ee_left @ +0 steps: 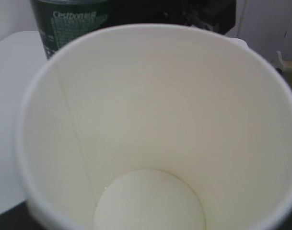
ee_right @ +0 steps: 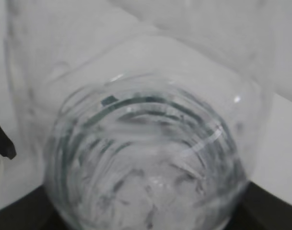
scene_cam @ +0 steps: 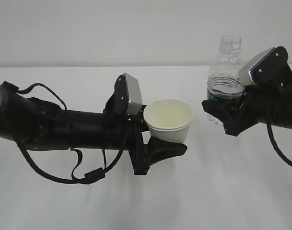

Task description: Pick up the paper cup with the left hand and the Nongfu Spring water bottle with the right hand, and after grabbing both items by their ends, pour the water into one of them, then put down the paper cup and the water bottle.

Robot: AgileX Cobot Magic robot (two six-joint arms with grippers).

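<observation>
The white paper cup (scene_cam: 168, 120) stands upright in my left gripper (scene_cam: 170, 139), which is shut on its lower part, one black finger (scene_cam: 177, 147) showing below it. In the left wrist view the cup (ee_left: 150, 124) fills the frame; its pale inside shows no liquid I can make out. To the right, the uncapped clear Cestbon water bottle (scene_cam: 226, 72) is upright, with my right gripper (scene_cam: 216, 115) shut on its labelled lower part. Its green label (ee_left: 74, 21) shows behind the cup. The ribbed bottle (ee_right: 146, 158) fills the right wrist view. Cup and bottle are a small gap apart.
A white table (scene_cam: 222, 191) lies under both arms, with a pale wall (scene_cam: 112, 28) behind. The left arm's black cables (scene_cam: 83, 175) hang low over the table. A black part (ee_right: 1, 141) shows at the right wrist view's left edge.
</observation>
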